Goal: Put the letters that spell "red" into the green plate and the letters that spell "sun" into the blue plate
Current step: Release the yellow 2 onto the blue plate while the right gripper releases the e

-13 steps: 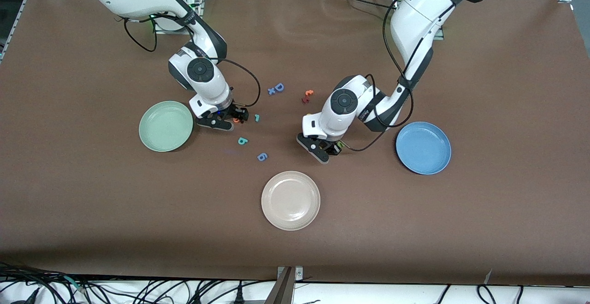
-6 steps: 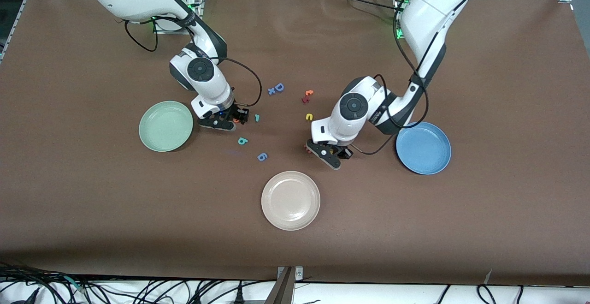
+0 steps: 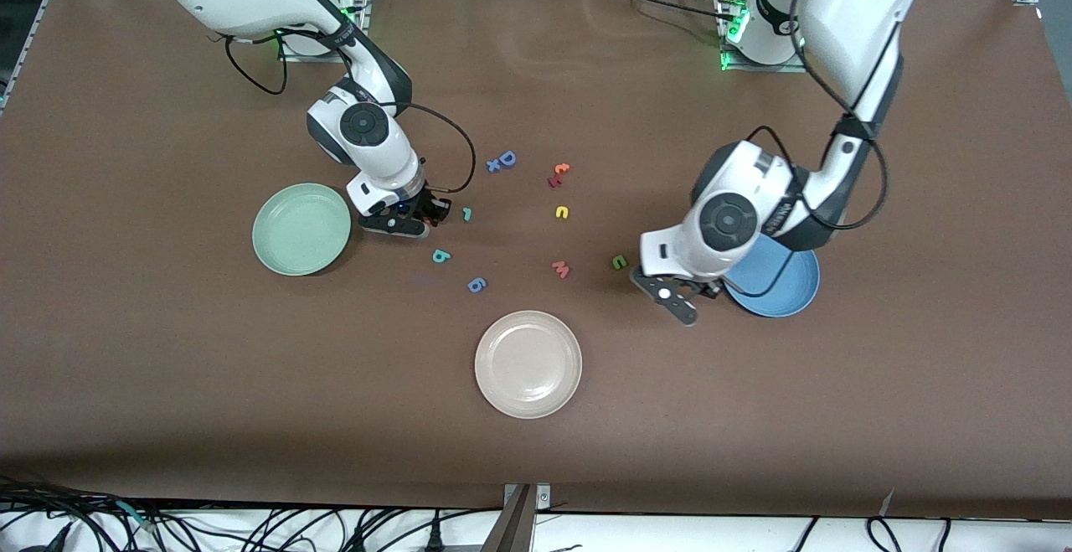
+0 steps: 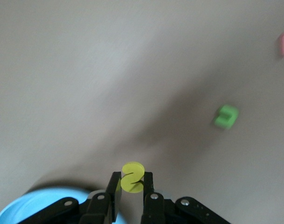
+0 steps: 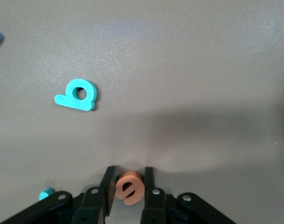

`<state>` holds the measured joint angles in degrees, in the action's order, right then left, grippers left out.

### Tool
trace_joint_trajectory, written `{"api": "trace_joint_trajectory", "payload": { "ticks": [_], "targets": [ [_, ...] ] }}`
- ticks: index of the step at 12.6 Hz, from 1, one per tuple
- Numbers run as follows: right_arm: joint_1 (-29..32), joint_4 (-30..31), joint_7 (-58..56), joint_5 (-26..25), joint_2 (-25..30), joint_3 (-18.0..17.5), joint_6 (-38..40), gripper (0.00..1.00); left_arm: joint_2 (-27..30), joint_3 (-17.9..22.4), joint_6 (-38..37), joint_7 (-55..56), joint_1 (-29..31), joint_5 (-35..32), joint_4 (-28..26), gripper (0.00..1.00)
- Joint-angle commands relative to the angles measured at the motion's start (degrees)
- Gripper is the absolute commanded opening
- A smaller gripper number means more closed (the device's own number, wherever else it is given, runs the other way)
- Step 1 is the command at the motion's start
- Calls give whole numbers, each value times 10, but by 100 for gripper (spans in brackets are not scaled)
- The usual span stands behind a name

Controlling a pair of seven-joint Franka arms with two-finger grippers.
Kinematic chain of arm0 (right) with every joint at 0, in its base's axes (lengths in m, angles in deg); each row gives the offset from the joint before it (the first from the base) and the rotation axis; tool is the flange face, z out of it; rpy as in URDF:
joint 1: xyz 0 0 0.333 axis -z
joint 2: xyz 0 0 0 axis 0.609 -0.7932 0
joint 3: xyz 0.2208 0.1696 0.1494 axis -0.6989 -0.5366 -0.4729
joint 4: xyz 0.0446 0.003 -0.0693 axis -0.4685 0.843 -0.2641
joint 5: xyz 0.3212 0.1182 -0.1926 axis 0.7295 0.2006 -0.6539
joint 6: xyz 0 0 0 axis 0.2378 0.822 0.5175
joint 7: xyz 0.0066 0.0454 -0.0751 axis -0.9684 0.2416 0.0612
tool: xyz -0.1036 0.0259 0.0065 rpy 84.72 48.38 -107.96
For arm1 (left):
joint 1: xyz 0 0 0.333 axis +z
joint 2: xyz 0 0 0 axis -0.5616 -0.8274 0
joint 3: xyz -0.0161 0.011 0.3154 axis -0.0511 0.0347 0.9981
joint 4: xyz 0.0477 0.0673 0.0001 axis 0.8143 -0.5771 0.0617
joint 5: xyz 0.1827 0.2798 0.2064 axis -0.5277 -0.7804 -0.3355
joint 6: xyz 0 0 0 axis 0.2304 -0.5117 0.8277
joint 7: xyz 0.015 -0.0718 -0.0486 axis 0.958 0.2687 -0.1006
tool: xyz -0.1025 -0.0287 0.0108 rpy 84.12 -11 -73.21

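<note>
I have the left pincer [image 4: 131, 193] clamped on the yellow "s" [image 4: 132, 177], pinched by its edges so it hangs clear of the bench [image 3: 879, 384]. It is up beside the rim of the blue plate [image 3: 791, 296], at the edge toward the white plate [image 3: 528, 363]; my guess is a drop into the blue plate comes next. That plate looks empty where I can see it.

The right pincer [image 5: 129, 191] is down at the bench just beside the green plate [image 3: 301, 228], jaws closed around the orange "e" [image 5: 128, 187], not yet lifted as far as I can tell. The green plate is empty.

Loose letters, all placed from the white plate:
- teal "d" [image 3: 440, 256] and teal "r" [image 3: 466, 214], farther from the camera, near the right pincer
- green arch [image 3: 619, 262] and yellow arch [image 3: 562, 213], farther, toward the blue plate
- distractors: pink "w" [image 3: 560, 268], blue "g" shape [image 3: 476, 285], blue "D" [image 3: 502, 161], red-orange pair [image 3: 559, 173]

Nothing blocks either short carry.
</note>
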<state>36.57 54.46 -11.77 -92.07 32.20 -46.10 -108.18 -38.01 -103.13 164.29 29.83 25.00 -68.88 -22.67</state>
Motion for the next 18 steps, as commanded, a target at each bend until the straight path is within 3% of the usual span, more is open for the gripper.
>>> {"api": "trace_joint_trajectory", "payload": {
  "ticks": [1,4,7,9,10,12,13,15,18],
  "targets": [
    [2,-4,-3,-13,-5,1,-5,17,33,-4,-33,-48,36,-8,-37,21],
    [10,-5,-25,-13,37,6,33,17,34,-3,-28,-76,68,-15,-64,21],
    [17,-48,-74,-3,66,5,178,13,27,-1,-11,-84,84,-20,-85,23],
    [22,-87,-135,43,83,7,256,13,24,-2,17,-84,96,-46,-106,29],
    [31,-106,-187,89,88,8,286,13,23,-1,24,-84,99,-46,-112,35],
    [57,-145,-285,152,92,26,354,12,22,-2,26,-84,99,-47,-114,87],
    [62,-161,-332,165,93,48,383,12,23,-3,26,-84,99,-46,-114,100],
    [63,-175,-414,206,109,98,412,12,26,-6,25,-83,92,-39,-111,100],
    [63,-170,-513,220,116,161,413,12,25,-42,26,-44,86,-1,-100,100]
  ]
}}
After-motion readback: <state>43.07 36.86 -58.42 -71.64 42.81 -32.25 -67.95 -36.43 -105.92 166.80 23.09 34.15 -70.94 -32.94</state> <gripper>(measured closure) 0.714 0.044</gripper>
